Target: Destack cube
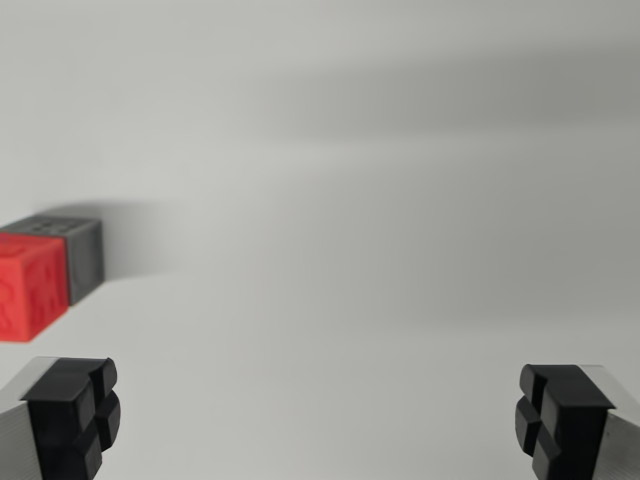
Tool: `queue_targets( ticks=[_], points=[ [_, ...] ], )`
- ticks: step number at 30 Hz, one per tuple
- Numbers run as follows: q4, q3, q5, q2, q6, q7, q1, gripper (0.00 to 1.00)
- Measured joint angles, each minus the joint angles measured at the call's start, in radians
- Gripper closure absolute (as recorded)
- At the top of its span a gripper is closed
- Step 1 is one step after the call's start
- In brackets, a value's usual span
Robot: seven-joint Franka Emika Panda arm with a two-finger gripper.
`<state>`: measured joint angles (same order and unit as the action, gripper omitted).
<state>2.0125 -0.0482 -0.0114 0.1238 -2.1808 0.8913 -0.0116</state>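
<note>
End effector (pixel 320 415) is spread wide with nothing between the pads. The red cube (pixel 30 285) sits at about 9 o'clock in the wrist view, touching a grey cube (pixel 75 250) behind it on the white table (pixel 380 250) (whether it's stacked on it or just beside it, I can't tell). Looks rigid, light, maybe printed plastic, so I'd pinch two opposite flat sides near the middle.

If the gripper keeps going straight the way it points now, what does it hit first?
Probably only the bare white surface. The open gripper aims between its fingers; the red plastic cube and grey cube sit off to the wrist view's left.
</note>
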Motion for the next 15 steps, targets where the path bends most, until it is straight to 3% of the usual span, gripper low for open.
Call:
queue_targets(
  ticks=[15],
  points=[
    [0.046,0.015,0.004,0.023,-0.062,0.069,-0.05,0.0]
  ],
)
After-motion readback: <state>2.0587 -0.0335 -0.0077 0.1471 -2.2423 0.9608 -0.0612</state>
